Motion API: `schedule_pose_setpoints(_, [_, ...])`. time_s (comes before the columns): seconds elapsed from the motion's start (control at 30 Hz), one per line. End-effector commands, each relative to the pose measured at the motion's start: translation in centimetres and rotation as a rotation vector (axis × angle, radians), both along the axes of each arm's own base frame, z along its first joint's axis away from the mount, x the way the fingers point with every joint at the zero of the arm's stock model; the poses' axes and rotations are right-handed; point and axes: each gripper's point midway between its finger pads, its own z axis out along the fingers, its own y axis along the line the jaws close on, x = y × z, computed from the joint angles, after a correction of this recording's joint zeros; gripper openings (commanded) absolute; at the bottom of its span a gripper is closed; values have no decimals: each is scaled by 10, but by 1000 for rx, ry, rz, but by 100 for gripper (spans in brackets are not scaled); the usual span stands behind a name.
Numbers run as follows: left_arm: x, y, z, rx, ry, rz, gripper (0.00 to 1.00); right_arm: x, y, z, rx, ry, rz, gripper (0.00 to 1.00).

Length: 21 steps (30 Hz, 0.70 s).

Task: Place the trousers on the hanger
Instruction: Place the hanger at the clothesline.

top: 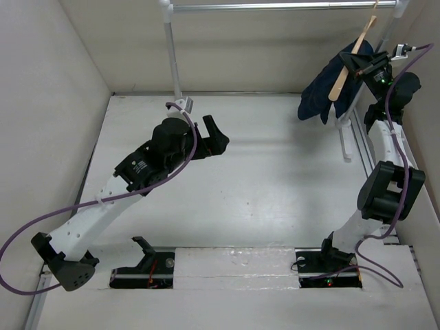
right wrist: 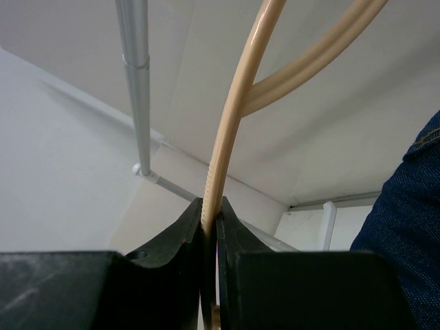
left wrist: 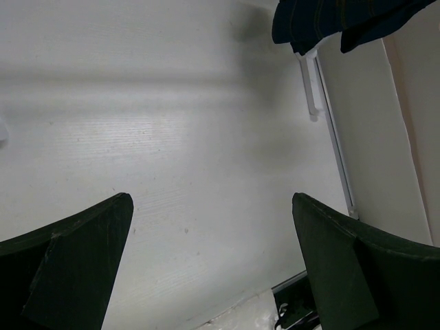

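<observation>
The peach-beige hanger (top: pixel 349 63) hangs tilted at the back right, just under the silver rail. The dark navy trousers (top: pixel 324 95) are draped over it and hang down on both sides. My right gripper (top: pixel 362 66) is raised there and shut on the hanger. In the right wrist view its jaws (right wrist: pixel 211 206) pinch the ribbed hanger rod (right wrist: pixel 230 124), with the trousers' denim (right wrist: pixel 409 227) at the right edge. My left gripper (top: pixel 217 135) hovers over the middle of the table, open and holding nothing. The left wrist view shows its fingers (left wrist: pixel 212 199) wide apart, with the trousers (left wrist: pixel 330 17) at the top right.
The silver rail (top: pixel 275 7) spans the back on white posts (top: pixel 172 55). One post foot (left wrist: pixel 309 89) stands on the table below the trousers. White walls close the table on the left, back and right. A silver upright pole (right wrist: pixel 134 75) shows in the right wrist view.
</observation>
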Motion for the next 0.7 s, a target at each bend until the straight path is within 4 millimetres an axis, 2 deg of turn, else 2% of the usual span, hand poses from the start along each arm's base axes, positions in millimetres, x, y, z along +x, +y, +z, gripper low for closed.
schedule_pose_setpoints(0.0, [-1, 4, 11, -33, -28, 14, 99, -35, 10, 52, -136, -234, -29, 5])
schedule_pose_setpoints(0.1, [0, 3, 6, -23, -17, 16, 99, -37, 8, 42, -153, -216, -32, 39])
schedule_pose_setpoints(0.13, [0, 4, 7, -24, -20, 15, 99, -38, 9, 41, -163, -218, -33, 57])
schedule_pose_setpoints(0.23, [1, 3, 4, -16, -14, 16, 99, -46, 4, 45, -202, -232, -59, 81])
schedule_pose_setpoints(0.27, [1, 2, 6, -21, -20, 13, 99, -46, -1, 44, -214, -207, -71, 85])
schedule_pose_setpoints(0.37, [1, 0, 11, -22, -42, -6, 99, -57, -11, 54, -295, -207, -131, 92])
schedule_pose_setpoints(0.4, [1, 0, 13, -22, -46, -8, 99, -67, -15, 64, -333, -236, -168, 100])
schedule_pose_setpoints(0.53, [2, 1, 24, -18, -77, -13, 99, -84, -24, 68, -421, -235, -233, 100])
schedule_pose_setpoints(0.63, [3, 4, 38, -15, -100, -5, 99, -104, -26, 75, -485, -237, -286, 100])
schedule_pose_setpoints(0.67, [2, 3, 42, -13, -107, -18, 99, -118, -26, 82, -502, -237, -314, 100])
